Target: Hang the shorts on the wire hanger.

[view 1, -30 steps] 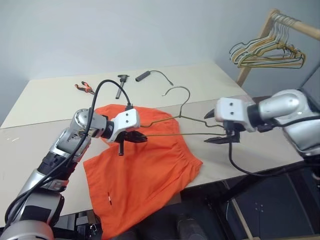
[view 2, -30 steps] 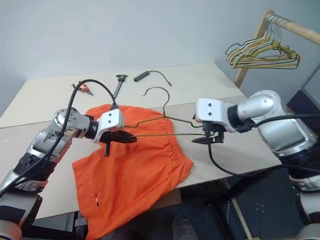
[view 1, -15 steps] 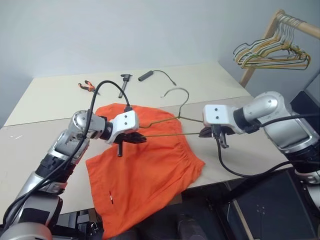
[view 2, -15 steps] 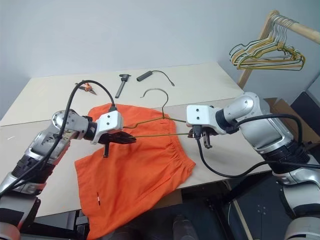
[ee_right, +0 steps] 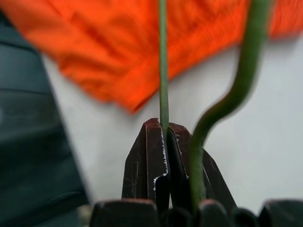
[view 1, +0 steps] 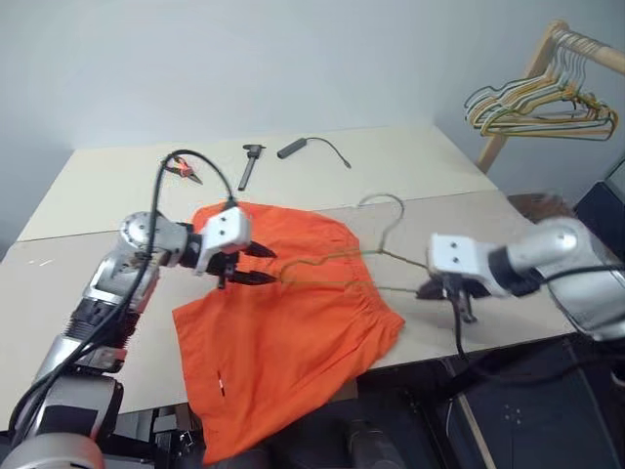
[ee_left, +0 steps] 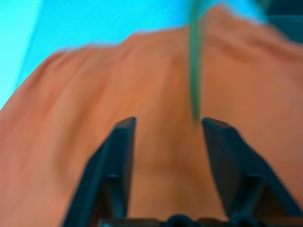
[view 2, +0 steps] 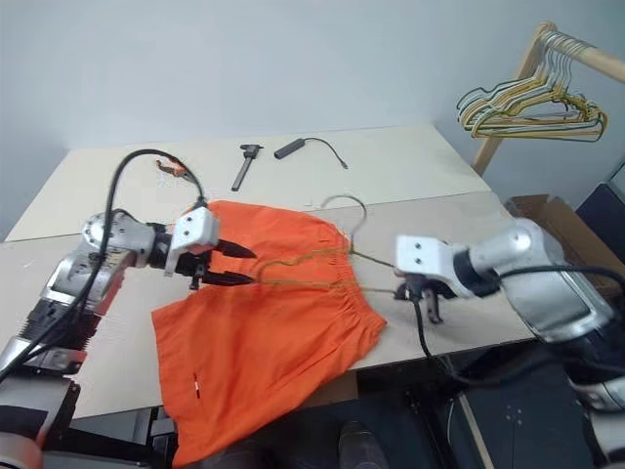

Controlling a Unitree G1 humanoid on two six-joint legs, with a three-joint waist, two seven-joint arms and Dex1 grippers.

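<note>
My right gripper (ee_right: 163,137) pinches the thin bendy wire hanger (view 1: 337,259) tight. It lies over the soft orange shorts (view 1: 283,332). My left gripper (view 1: 256,266) hangs open above the shorts.

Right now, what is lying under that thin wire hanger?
Under most of the wire hanger are the orange shorts, spread on the table. Its hook end is over bare tabletop. The right gripper pinches one corner. Whatever lies beneath the shorts is covered.

Head views look forward and down over the worktop (view 1: 88,186); wrist views sit close above the shorts (ee_left: 156,94), which all four share.
</note>
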